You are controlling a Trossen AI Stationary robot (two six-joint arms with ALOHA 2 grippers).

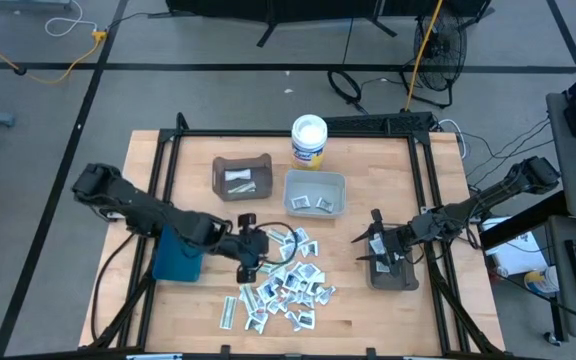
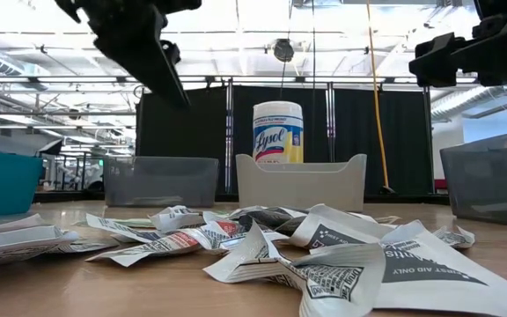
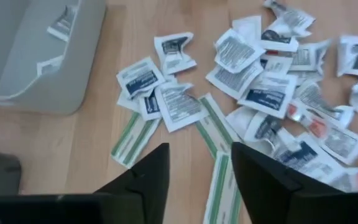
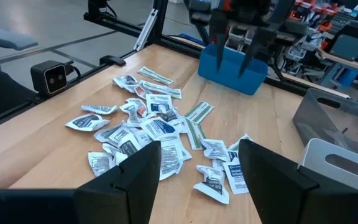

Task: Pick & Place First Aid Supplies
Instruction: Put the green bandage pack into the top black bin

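The first aid supplies [image 1: 280, 288] lie in a loose heap of small white and silvery packets and strips on the wooden table [image 1: 183, 310], toward six o'clock from the table's middle in the high view; some overlap, and a few green-striped strips sit at the heap's edge. The left gripper [image 1: 251, 258] hangs above the heap's ten o'clock edge, its arm reaching in from nine o'clock across a teal bin [image 1: 177, 256]. In the left wrist view its two dark fingers [image 3: 143, 180] stand apart with bare wood and a green-striped strip [image 3: 221, 180] showing between them, and nothing is held. In the low view this gripper is raised well clear of the packets. The right gripper [image 1: 378, 250] waits at about three o'clock from the heap, over a dark grey bin [image 1: 392, 277] near the table's right side; the right wrist view shows its fingers [image 4: 135, 180] spread wide and empty, looking across the heap toward the left arm. At twelve o'clock from the heap stands a light grey bin [image 1: 315, 194] with a few packets lying in it, and at its nine o'clock a brown bin [image 1: 242, 176] also holds some packets. A white round tub [image 1: 309, 140] with a blue-yellow label stands at the table's far edge, just beyond the light grey bin.
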